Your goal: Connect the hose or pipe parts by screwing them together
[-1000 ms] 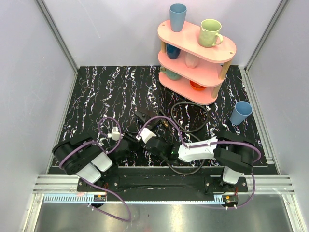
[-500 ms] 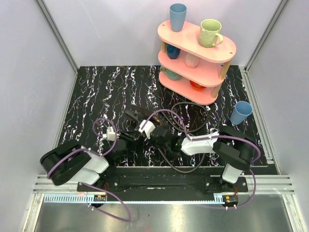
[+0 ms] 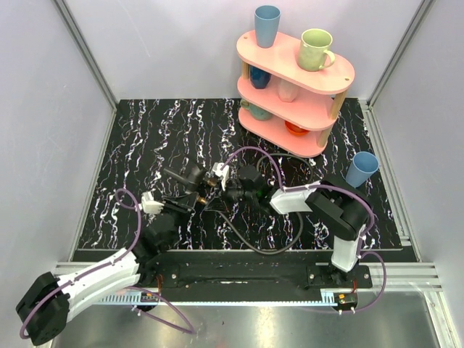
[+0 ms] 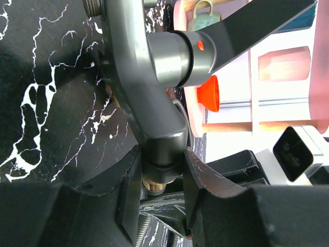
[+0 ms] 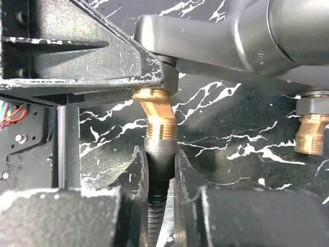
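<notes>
- hose [image 5: 159,149]: right gripper [image 5: 158,164] clenched on its knurled collar, held up mid-mat against the angular piece [image 4: 139,92].
- angular piece: left gripper [image 4: 162,170] clamped on its lower end, braced for the screwing.
- brass fitting [image 5: 158,116] joins the two; some thread shows above the collar, so i'd call it started, not fully tightened.
- second brass fitting [image 5: 310,133] on the same piece is bare; likely still to do.
- containers: pink shelf [image 3: 330,72] at the back right.
- top tier: green mug [image 3: 315,49] and blue cup [image 3: 267,25], both look empty.
- lower tiers: cups and an orange bowl [image 3: 296,128], contents hidden.
- another blue cup [image 3: 361,168] on the mat, looks empty.
</notes>
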Controlling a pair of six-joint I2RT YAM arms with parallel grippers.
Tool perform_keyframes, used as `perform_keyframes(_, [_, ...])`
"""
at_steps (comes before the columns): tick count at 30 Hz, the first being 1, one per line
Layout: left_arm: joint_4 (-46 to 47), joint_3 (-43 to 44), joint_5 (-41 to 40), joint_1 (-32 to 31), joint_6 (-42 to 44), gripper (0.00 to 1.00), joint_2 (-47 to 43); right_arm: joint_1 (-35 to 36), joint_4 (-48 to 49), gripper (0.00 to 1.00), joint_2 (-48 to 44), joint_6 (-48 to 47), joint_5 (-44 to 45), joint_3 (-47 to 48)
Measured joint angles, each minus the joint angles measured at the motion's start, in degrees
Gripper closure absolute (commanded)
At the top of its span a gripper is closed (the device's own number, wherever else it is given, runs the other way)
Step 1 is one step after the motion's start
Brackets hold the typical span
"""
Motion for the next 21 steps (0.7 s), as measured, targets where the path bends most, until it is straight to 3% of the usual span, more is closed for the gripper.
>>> perform_keyframes(4, [-2.4, 0.0, 0.04, -0.11, 0.2, 1.0, -1.4, -0.72, 2.38, 1.0, 2.03, 2.29, -3.39, 0.28])
perform_keyframes(9, [1.2, 0.0, 0.15, -0.11, -1.11, 1.0, 5.05, -1.73, 4.46, 1.0, 4.68, 5.25, -6.01, 0.42])
perform_keyframes(19, [3.96, 0.0, 1.51, -0.15, -1.55, 1.0, 7.89, -5.6, 19.93, 1.0, 12.04, 20.65, -17.22, -0.66])
perform_keyframes(21, [4.07, 0.0, 1.55, -0.13, -1.51, 1.0, 7.89, -5.81, 20.68, 0.95, 12.39, 22.03, -18.08, -0.5])
